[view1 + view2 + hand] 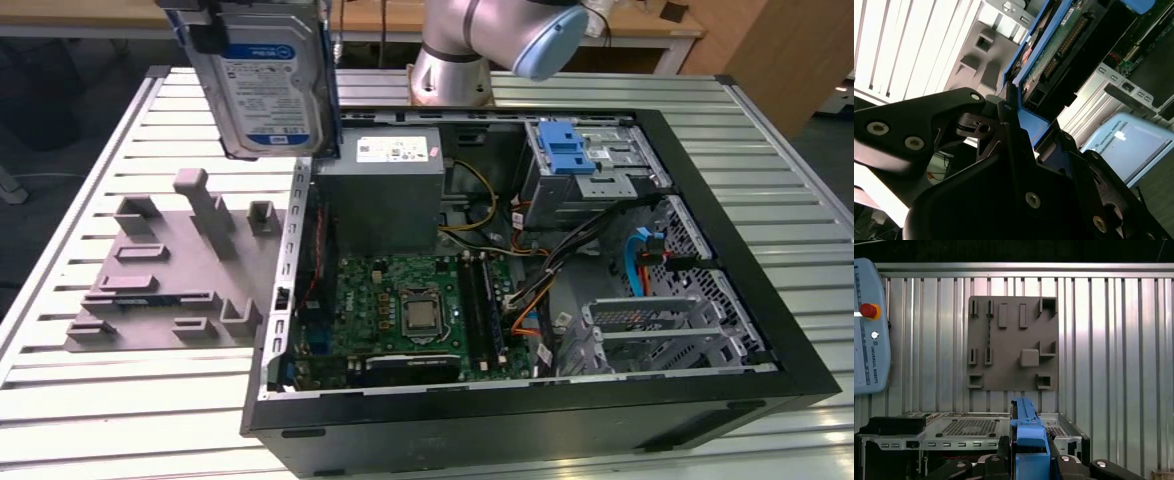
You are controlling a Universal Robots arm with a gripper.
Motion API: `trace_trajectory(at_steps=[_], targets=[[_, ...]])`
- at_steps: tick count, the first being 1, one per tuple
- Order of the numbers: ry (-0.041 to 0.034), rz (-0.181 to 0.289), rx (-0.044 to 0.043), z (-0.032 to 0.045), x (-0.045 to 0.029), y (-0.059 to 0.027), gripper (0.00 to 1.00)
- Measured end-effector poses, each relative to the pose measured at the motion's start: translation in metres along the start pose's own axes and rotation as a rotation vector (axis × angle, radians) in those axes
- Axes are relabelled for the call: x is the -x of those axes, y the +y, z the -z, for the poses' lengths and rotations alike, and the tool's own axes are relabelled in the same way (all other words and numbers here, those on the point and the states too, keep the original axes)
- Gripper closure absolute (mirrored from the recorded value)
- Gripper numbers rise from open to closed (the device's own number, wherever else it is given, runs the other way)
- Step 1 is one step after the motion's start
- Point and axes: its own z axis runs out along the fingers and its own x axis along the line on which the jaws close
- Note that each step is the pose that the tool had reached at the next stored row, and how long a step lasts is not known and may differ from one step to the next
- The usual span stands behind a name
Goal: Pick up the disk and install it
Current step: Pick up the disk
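we see the flat silver-grey metal disk [274, 90], white-and-blue label, blue plastic rails, hanging upright in the air near the open black computer case [534, 425], above the far end of the grey moulded fixture plate [167, 265]. the black gripper [1029, 460] is clamped on the disk's upper end. we judge it stiff, fairly heavy and shock-sensitive: best held on the rigid body, off the bare circuit board.
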Motion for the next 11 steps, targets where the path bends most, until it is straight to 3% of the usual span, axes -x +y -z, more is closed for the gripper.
trace_trajectory(at_steps=[11], targets=[[-0.0001, 0.0, 0.0, 0.0006, 0.0007, -0.0501, 0.64]])
